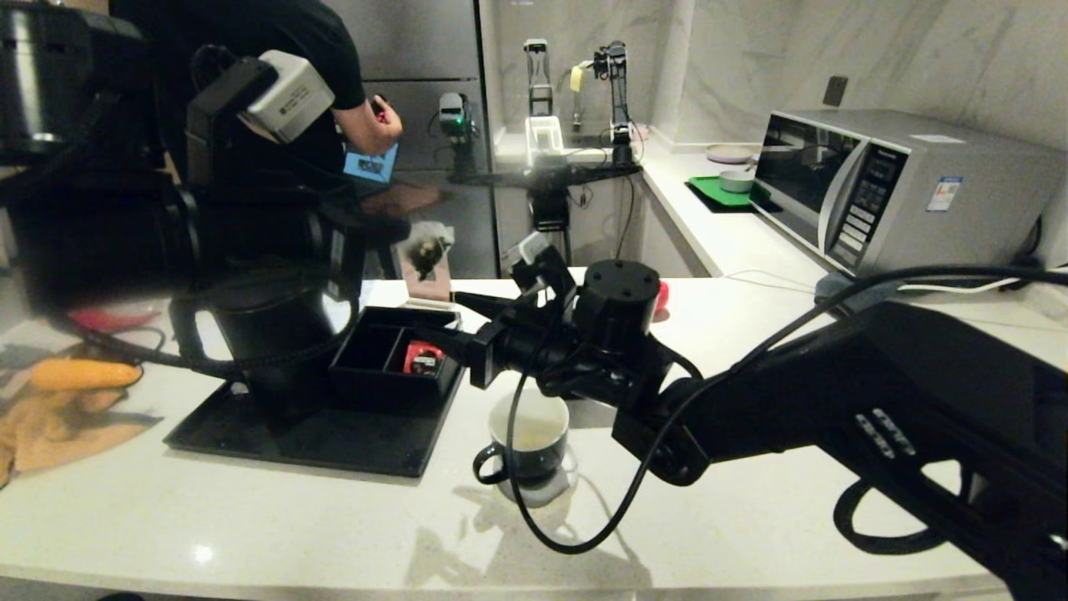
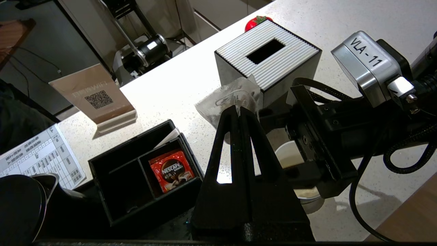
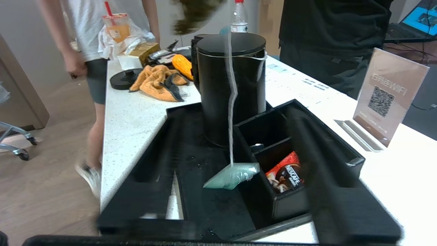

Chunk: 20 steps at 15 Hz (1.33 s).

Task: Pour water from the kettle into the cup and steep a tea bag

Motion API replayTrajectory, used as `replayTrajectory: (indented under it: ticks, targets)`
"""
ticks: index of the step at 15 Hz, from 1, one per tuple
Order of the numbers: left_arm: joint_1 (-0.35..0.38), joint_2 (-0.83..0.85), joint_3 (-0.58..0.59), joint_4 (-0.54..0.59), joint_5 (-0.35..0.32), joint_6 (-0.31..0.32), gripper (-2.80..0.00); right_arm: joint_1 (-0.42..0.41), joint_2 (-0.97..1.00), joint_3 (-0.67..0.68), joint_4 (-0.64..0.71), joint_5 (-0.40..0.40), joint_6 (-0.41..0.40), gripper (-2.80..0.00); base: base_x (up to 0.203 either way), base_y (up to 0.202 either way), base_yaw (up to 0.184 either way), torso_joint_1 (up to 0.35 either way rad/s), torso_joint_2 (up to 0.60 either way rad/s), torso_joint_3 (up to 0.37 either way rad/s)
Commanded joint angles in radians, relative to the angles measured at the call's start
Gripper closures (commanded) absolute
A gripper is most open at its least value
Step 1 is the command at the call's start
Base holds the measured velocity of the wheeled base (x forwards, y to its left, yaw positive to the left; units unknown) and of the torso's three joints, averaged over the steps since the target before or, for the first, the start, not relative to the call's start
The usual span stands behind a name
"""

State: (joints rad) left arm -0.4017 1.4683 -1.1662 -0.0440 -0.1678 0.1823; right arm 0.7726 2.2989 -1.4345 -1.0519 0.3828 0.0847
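Observation:
My left gripper (image 2: 238, 109) is shut on the tea bag (image 2: 228, 98), a translucent bag just past its tips. From the right wrist, the tea bag's green tag hangs on its string between the spread fingers of my open right gripper (image 3: 232, 116), touching neither. In the head view the right gripper (image 1: 434, 310) reaches over the black box, above and left of the cup (image 1: 530, 438). This dark mug has a white inside with pale liquid in it. The black kettle (image 1: 275, 325) stands upright on the tray. No stream of water shows.
A black tray (image 1: 317, 446) carries the kettle and a compartment box (image 1: 367, 351) holding a red packet (image 2: 172, 171). A tissue box (image 2: 268, 51) and a QR sign (image 2: 99, 99) stand behind. Orange cloth (image 1: 58, 409) lies left, a microwave (image 1: 901, 192) right. People stand beyond the counter.

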Motion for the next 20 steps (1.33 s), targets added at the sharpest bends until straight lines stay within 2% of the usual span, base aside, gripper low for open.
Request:
replayTrajectory:
  ticks: [1,19,20]
  targets:
    - [-0.002,-0.002,0.0,-0.002,-0.001,0.002,0.0,0.001,-0.009,0.002,-0.005,0.002,0.001,0.0,0.0,0.0,0.0,0.0,0.0,0.0]
    - [0.0,-0.007,0.005,0.004,-0.001,0.002,0.0,0.004,-0.022,0.009,-0.002,0.002,0.001,0.0,0.0,0.0,0.0,0.0,0.0,0.0]
    - [0.001,-0.008,0.005,0.004,-0.001,0.002,-1.93,0.004,-0.023,0.008,-0.002,0.002,0.001,0.0,0.0,0.0,0.0,0.0,0.0,0.0]
